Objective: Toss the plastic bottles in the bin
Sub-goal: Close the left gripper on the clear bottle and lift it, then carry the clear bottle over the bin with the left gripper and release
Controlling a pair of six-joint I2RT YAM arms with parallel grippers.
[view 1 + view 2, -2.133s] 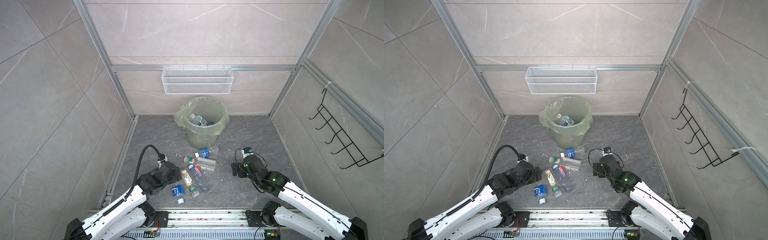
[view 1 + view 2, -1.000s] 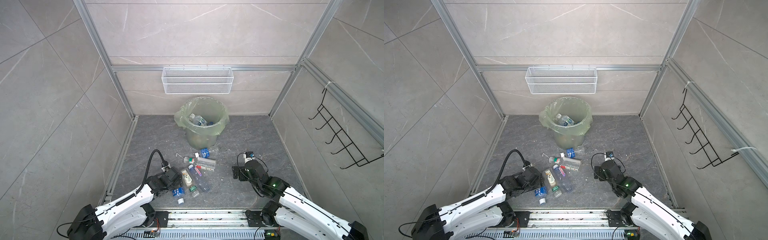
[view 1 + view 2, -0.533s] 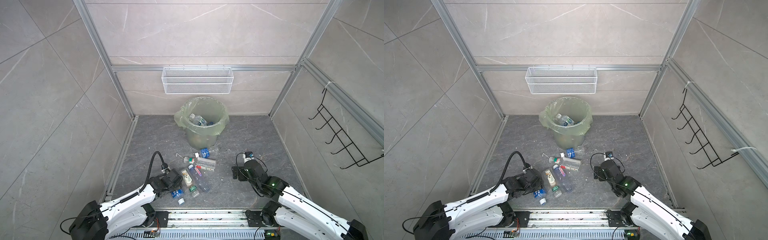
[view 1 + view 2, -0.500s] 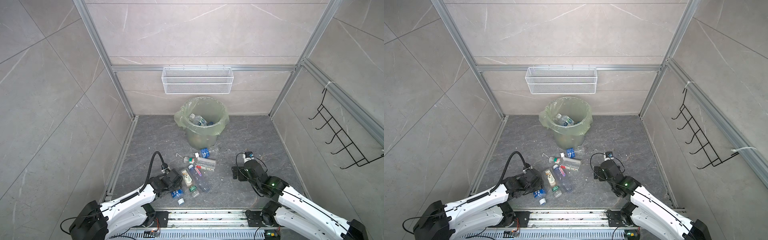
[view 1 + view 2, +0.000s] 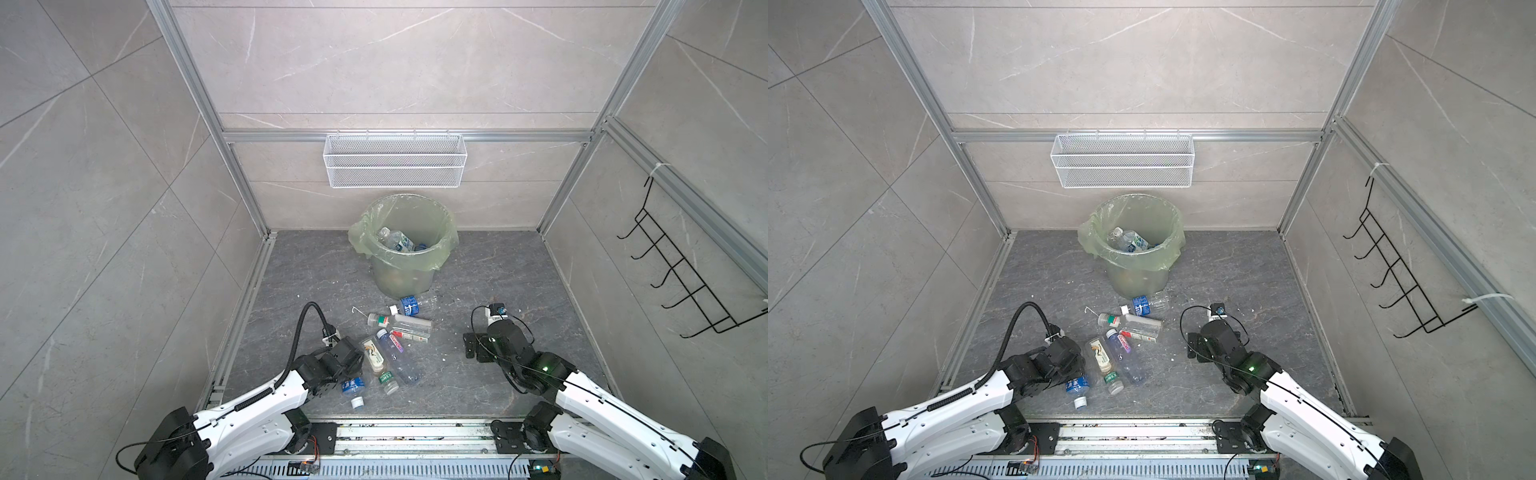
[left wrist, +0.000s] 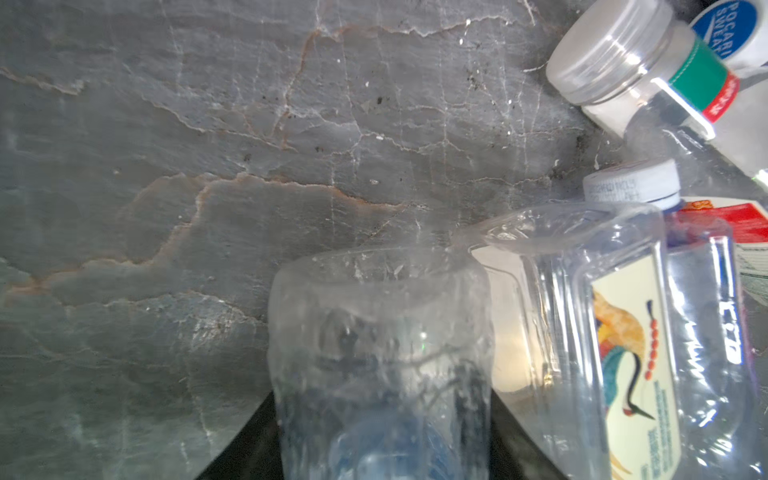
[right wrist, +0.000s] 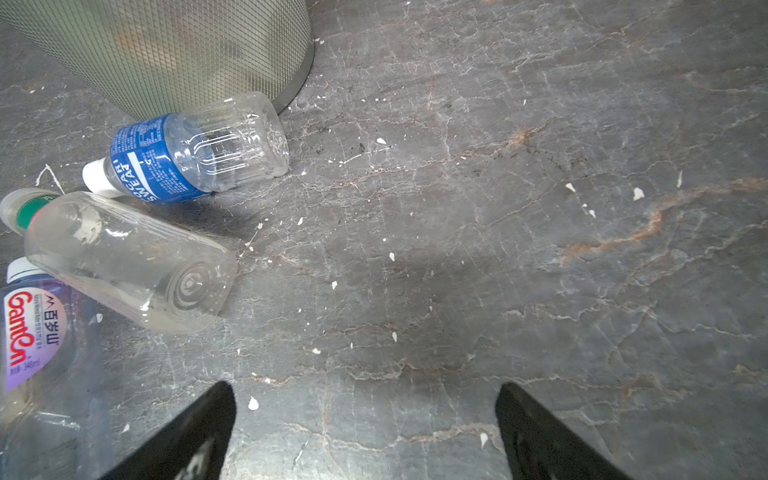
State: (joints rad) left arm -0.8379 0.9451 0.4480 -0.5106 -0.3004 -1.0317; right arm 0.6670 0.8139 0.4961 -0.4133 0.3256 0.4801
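arms both stretched low and forward from the front rail. left gripper [image 5: 348, 376] sat at the near-left edge of the pile, clamped on a blue-label bottle [image 5: 353, 384] lying on the floor, white cap toward the rail. in the left wrist view its crumpled clear body filled the gap between the dark fingers. right gripper [image 7: 361, 415] was spread wide with nothing in it, over bare floor [image 7: 498, 208] to the right of the pile. floor was dark grey, veined stone look, flecked with white crumbs. loose bottles were all thin clear plastic, on their sides: pocari bottle [image 7: 191, 153], ribbed body, just beside the foot of the bin [image 5: 403, 270]; smooth round one with green-red neck band [image 7: 124, 266]; purple-tinted ganten one [image 7: 33, 332]; squarish one with crane label [image 6: 623, 353] just beside the gripped bottle. bin stood back centre, mesh-patterned wall, pale green bag folded over the rim, a few bottles inside [image 5: 395, 242]. white wire basket [image 5: 395, 166] hung on the wall above it.
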